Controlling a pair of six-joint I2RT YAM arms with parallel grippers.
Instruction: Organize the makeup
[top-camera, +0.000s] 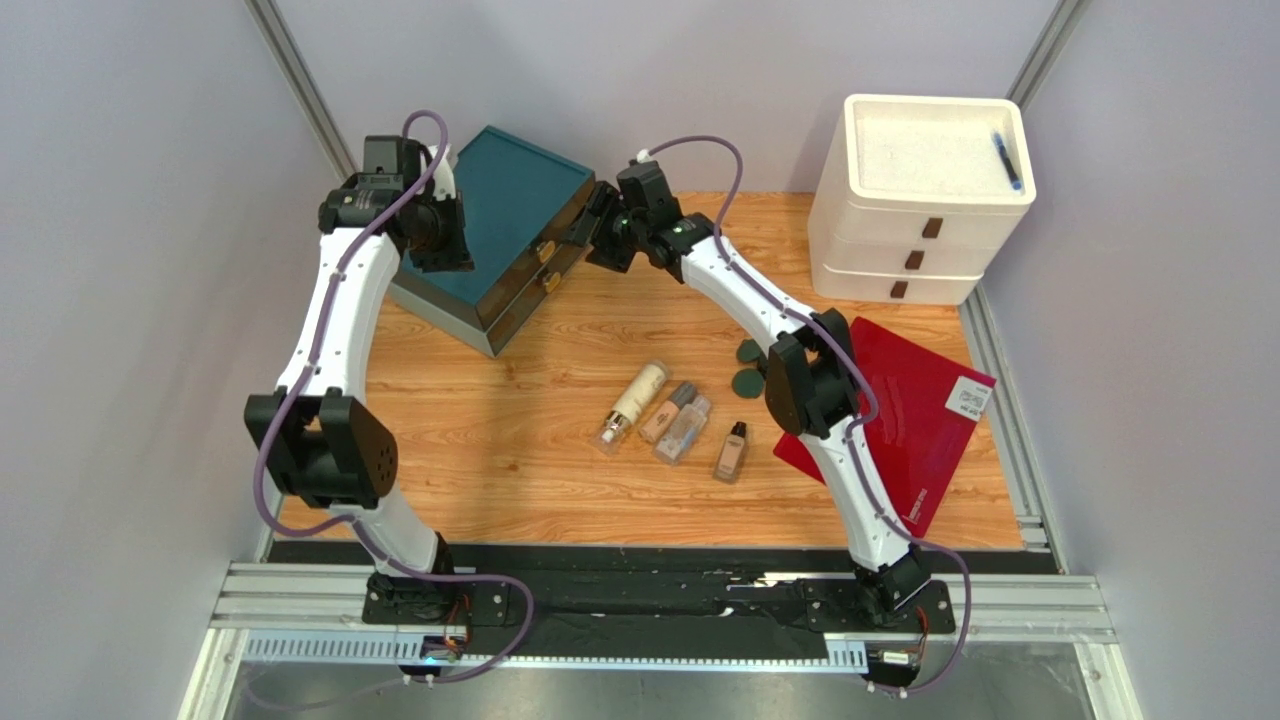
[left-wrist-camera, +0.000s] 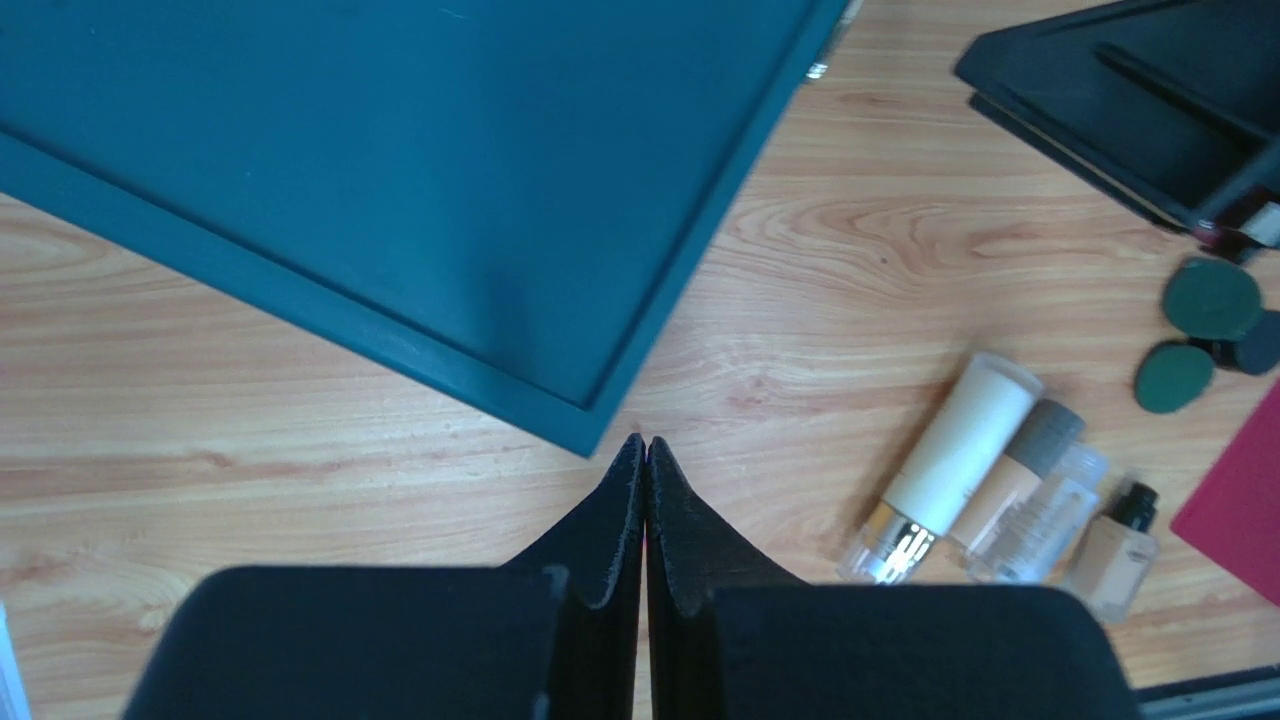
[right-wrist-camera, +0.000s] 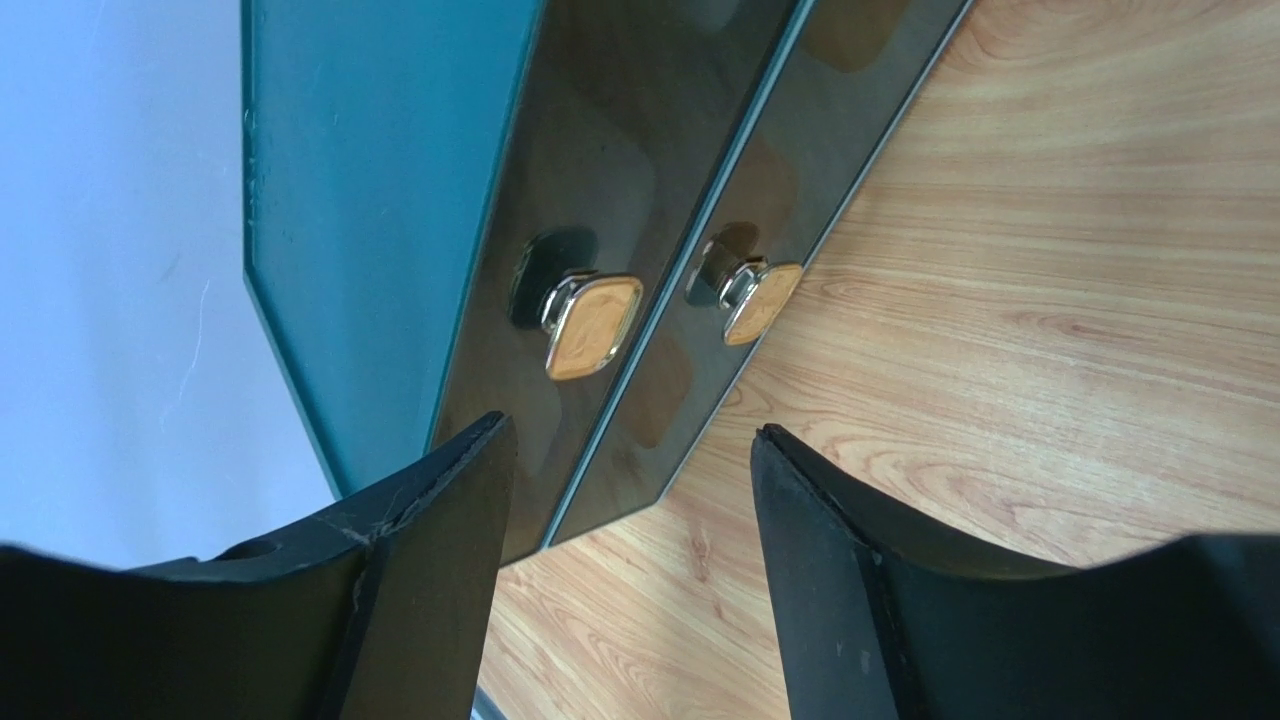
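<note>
- The left gripper (left-wrist-camera: 646, 450) hangs at the far left of the table (top-camera: 526, 465), fingers pressed flat together with nothing between them. Its tips sit just off a corner of the teal box (top-camera: 504, 210).
- The right gripper (right-wrist-camera: 631, 450) is spread wide and holds nothing. It faces the dark front of the box, apart from it.
- Two gold knobs (right-wrist-camera: 591, 323) — one on each drawer front — show in the gap between its fingers, clear of both.
- The box stands far left, turned at an angle to the table edge, its lid closed flat.
- Four bottles lie on their sides in a row near the table's middle, well apart from both grippers. A pale tube (top-camera: 634, 405) is at the left, two clear ones touch beside it, and a dark-capped bottle (top-camera: 732, 450) lies just right of those.
- The compacts (left-wrist-camera: 1211, 297) sit on the wood just beyond the bottles: two green, one darker, close together, beside the red sheet (top-camera: 902, 413).
- The red sheet lies flat at the right, partly under the right arm.
- A white drawer unit (top-camera: 917, 195) stands far right, with a pen (top-camera: 1007, 161) in its top tray.
</note>
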